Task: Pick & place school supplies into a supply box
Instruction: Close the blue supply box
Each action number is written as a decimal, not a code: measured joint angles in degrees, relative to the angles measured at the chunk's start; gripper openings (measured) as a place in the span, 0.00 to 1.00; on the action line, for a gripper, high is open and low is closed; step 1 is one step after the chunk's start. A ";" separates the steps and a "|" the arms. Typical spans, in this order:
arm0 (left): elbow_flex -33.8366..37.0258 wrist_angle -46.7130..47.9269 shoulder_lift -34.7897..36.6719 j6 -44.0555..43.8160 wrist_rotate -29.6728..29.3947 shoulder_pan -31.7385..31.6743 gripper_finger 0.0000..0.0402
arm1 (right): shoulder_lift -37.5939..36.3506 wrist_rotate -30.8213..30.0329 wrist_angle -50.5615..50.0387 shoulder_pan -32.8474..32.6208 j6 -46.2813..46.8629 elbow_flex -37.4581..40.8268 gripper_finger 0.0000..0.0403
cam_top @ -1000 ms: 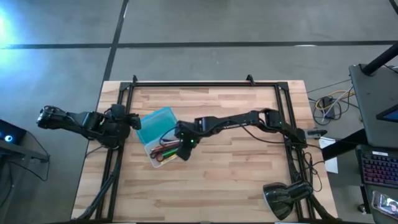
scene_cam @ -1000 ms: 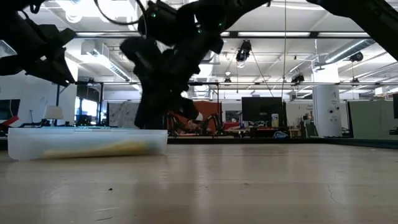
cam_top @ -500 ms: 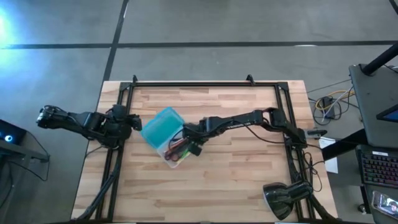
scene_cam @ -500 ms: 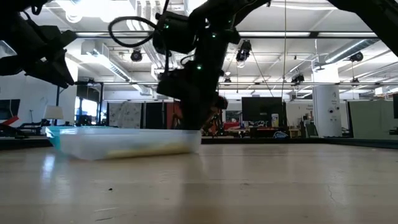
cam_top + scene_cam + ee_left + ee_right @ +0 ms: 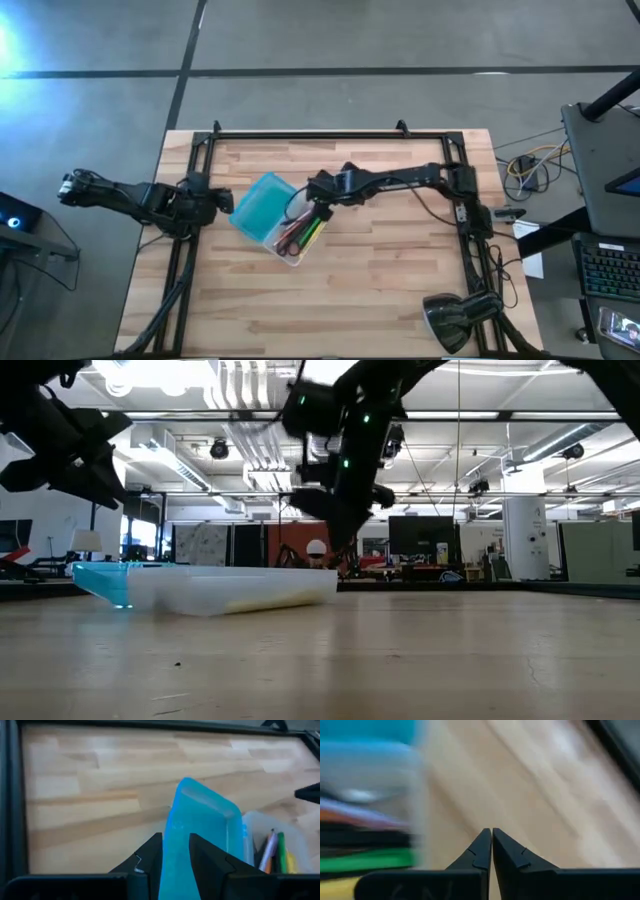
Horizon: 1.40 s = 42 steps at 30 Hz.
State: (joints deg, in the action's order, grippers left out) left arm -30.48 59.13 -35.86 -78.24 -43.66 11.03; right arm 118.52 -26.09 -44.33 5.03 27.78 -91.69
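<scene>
The supply box (image 5: pixel 275 222) lies open on the table; its turquoise lid (image 5: pixel 258 204) is on the left and its whitish tray (image 5: pixel 297 238) on the right. In the tray lie the school supplies (image 5: pixel 300 233): a green marker, red handles and dark pens, which also show in the left wrist view (image 5: pixel 276 851). My left gripper (image 5: pixel 222 200) is open at the lid's left corner (image 5: pixel 176 825), which shows in the gap between its fingers. My right gripper (image 5: pixel 491 832) is shut, raised above the tray's far right end (image 5: pixel 338 540). My left gripper stands tilted at the turquoise lid's left corner (image 5: pixel 175 845) with one finger on either side of it. Whether the fingers touch the lid cannot be told.
A black frame (image 5: pixel 300 134) runs along the table's far edge and both sides. Bare wooden tabletop (image 5: pixel 400 280) stretches to the right of the box and toward the near edge. A dark lamp head (image 5: pixel 455 320) sits at the near right corner.
My right gripper has moved from the tray's near side toward the far edge and the right. The box has slid to the right and turned, its tray end swinging toward the far right. My left arm has kept its place.
</scene>
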 joint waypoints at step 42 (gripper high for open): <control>8.45 -32.79 -19.96 30.54 54.72 -48.81 0.18 | -14.41 26.01 26.50 -5.74 24.26 23.79 0.02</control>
State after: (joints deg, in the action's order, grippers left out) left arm -22.03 26.34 -55.81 -47.69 11.06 -37.78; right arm 104.12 -0.08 -17.83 -0.71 52.04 -67.89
